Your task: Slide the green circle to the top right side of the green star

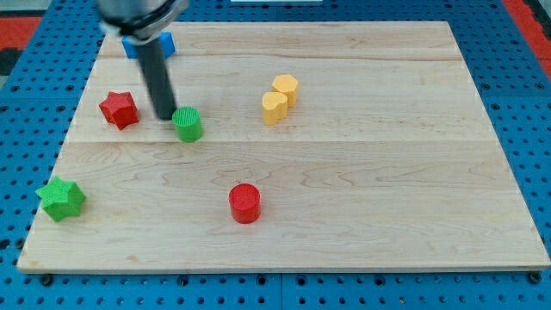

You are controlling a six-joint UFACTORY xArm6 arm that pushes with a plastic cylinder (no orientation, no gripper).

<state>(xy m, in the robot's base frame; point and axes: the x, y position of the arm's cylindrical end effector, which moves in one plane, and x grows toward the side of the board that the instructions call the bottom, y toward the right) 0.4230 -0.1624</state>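
The green circle [188, 124] stands on the wooden board at the view's upper left of middle. The green star [61, 199] lies near the board's left edge, low in the view, well down and left of the circle. My tip [165, 116] is at the end of the dark rod, just to the left of the green circle, touching or almost touching its upper left side.
A red star [119, 109] lies left of my tip. A blue block [148, 44] sits at the top left, partly hidden by the arm. A yellow heart [275, 108] and a yellow hexagon [286, 89] touch each other. A red circle [244, 203] sits low in the middle.
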